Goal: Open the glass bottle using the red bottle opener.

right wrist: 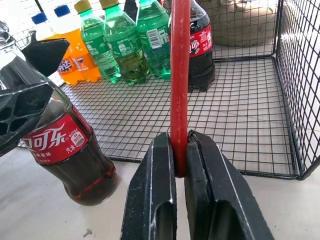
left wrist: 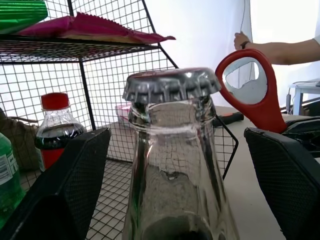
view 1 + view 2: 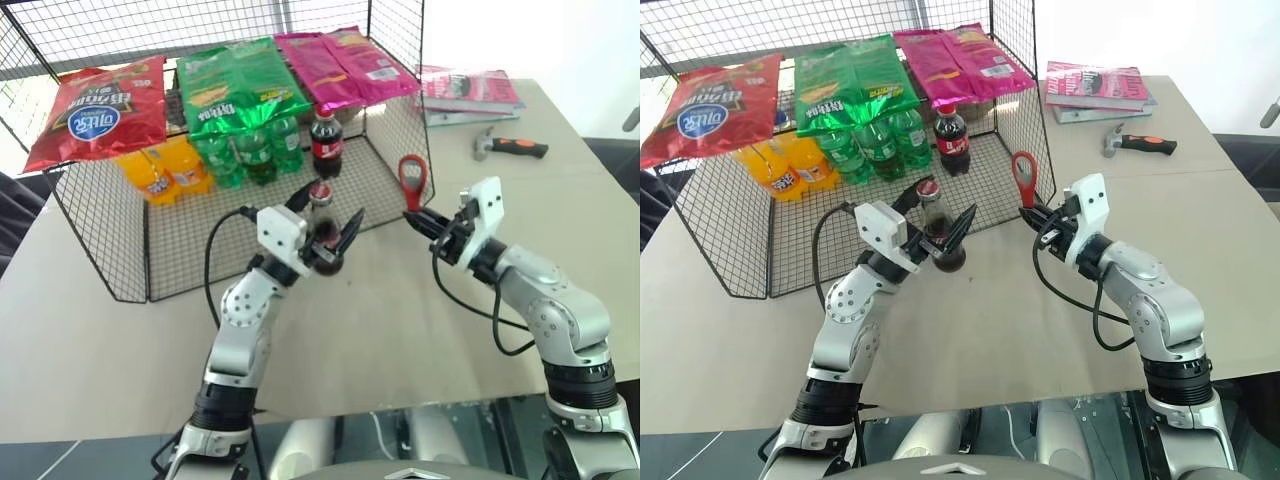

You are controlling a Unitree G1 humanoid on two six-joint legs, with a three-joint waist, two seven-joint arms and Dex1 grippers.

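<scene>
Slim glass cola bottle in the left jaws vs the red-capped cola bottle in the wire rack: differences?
The slim clear glass cola bottle has a crimped silver metal crown cap; the stubbier red-capped cola bottle has a red screw cap. The glass bottle is upright, between the jaws of the left gripper; the red-capped one stands upright on the black wire rack. Both hold dark liquid, wear red labels and are still capped.

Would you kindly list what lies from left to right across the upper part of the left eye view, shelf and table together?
Red snack bag → green snack bags → pink snack bags → pink books → hammer.
</scene>
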